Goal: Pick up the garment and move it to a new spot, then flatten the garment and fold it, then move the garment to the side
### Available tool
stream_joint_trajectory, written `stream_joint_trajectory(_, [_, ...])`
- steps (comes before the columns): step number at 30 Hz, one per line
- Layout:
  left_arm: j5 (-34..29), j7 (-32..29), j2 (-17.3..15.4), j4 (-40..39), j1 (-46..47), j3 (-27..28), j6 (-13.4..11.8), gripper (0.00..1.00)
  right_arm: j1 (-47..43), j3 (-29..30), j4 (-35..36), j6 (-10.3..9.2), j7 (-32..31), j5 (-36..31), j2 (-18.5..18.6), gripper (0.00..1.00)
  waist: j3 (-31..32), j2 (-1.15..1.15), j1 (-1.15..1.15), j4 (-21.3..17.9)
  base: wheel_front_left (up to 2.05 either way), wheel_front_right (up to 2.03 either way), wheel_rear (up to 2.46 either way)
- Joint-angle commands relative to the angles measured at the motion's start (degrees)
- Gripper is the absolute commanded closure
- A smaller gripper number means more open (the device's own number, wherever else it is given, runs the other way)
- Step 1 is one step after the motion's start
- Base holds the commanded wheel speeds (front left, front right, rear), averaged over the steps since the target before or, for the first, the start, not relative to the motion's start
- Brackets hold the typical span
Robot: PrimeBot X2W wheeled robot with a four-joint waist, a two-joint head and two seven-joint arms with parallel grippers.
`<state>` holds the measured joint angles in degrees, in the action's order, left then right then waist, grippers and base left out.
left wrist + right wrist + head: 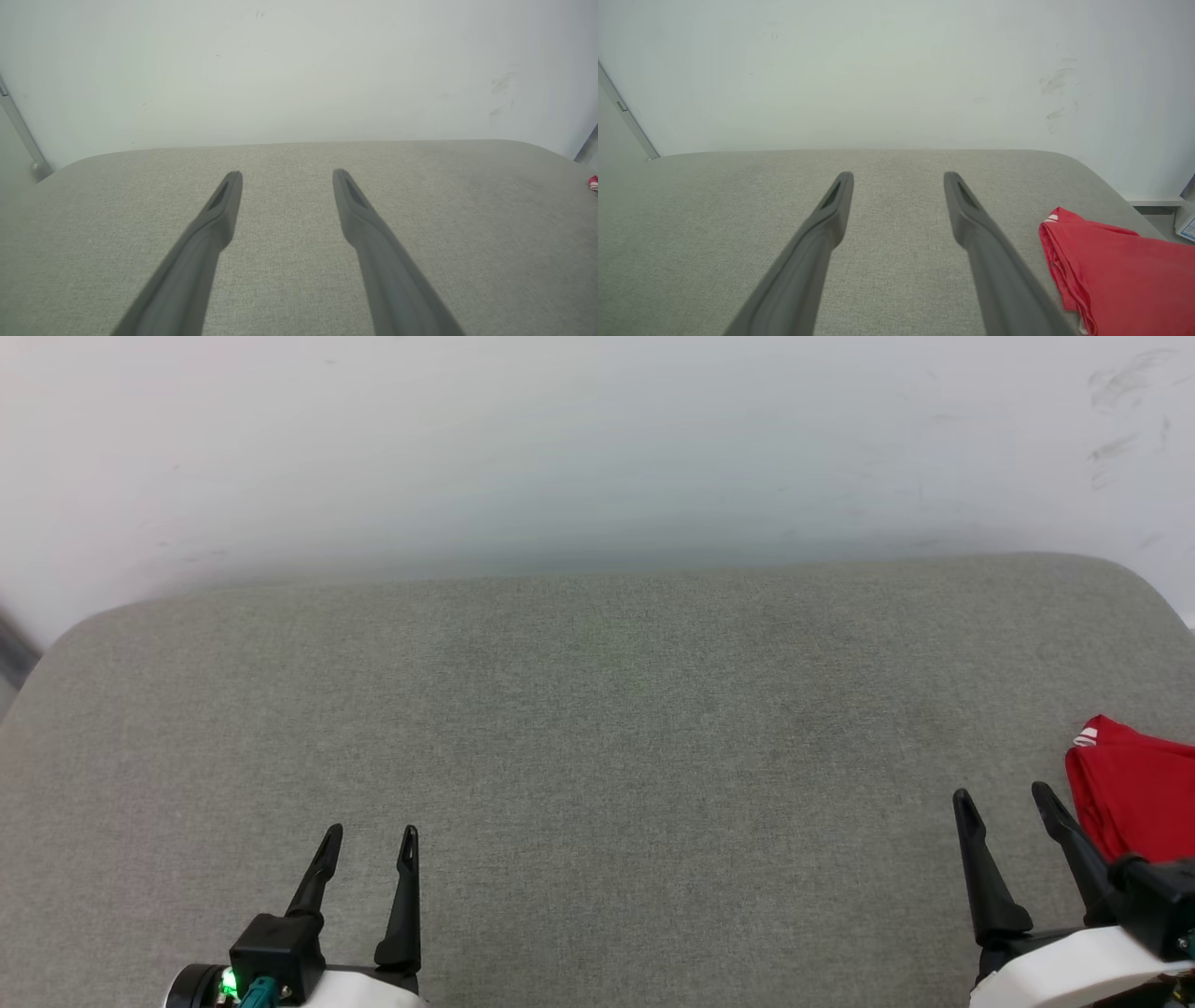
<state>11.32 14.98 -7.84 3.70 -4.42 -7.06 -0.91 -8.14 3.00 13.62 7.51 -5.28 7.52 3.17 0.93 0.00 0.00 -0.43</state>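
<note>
The garment (1134, 793) is a red folded bundle with a bit of red-and-white striped trim, lying at the right edge of the grey cushioned surface (597, 709). It shows again in the right wrist view as the garment (1115, 261), and as a small red speck of garment (593, 183) at the far right of the left wrist view. My right gripper (1005, 795) stands open just left of it, not touching it. At the lower left my left gripper (372, 834) is open over bare fabric, holding nothing.
A pale wall (597, 448) with dark scuff marks rises behind the surface. The cushion's rounded far corners fall away at the back left and back right. A pale object (1186, 224) sits on the floor beyond the right corner.
</note>
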Motion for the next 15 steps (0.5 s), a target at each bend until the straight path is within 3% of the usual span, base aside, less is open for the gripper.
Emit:
stream_joint_trajectory(1, [-0.21,0.27,0.17,0.14,0.51,0.18,0.28,0.00,0.68,-0.11,-0.24,-0.04,0.27,-0.24,-0.22,0.00,-0.01,0.00,0.00,0.03,0.00,0.00,0.00])
stream_joint_trajectory(7, [-0.86,0.27,0.69,0.49,0.98,0.73,0.91,0.00,1.31,-0.39,-1.16,-0.04,0.93,0.10,0.09,0.00,0.01,0.00,0.00,0.13,0.00,0.00,0.00])
stream_joint_trajectory(8, [-0.94,0.27,0.74,0.52,1.06,0.81,1.01,1.00,1.38,-0.38,-1.28,-0.04,1.02,0.17,0.17,1.00,0.01,0.00,0.00,0.17,0.00,0.00,0.00])
stream_joint_trajectory(11, [-0.41,-0.16,0.84,1.01,0.11,0.55,0.93,1.00,0.45,-0.42,-1.89,0.00,0.78,0.23,0.00,1.00,0.01,0.00,0.00,0.16,0.00,0.00,0.00])
stream_joint_trajectory(15, [4.00,-1.36,1.20,2.27,0.28,1.14,1.32,1.00,0.61,-0.55,-3.63,0.00,0.96,4.97,0.09,1.00,-0.03,0.00,0.00,0.17,0.00,0.00,0.00])
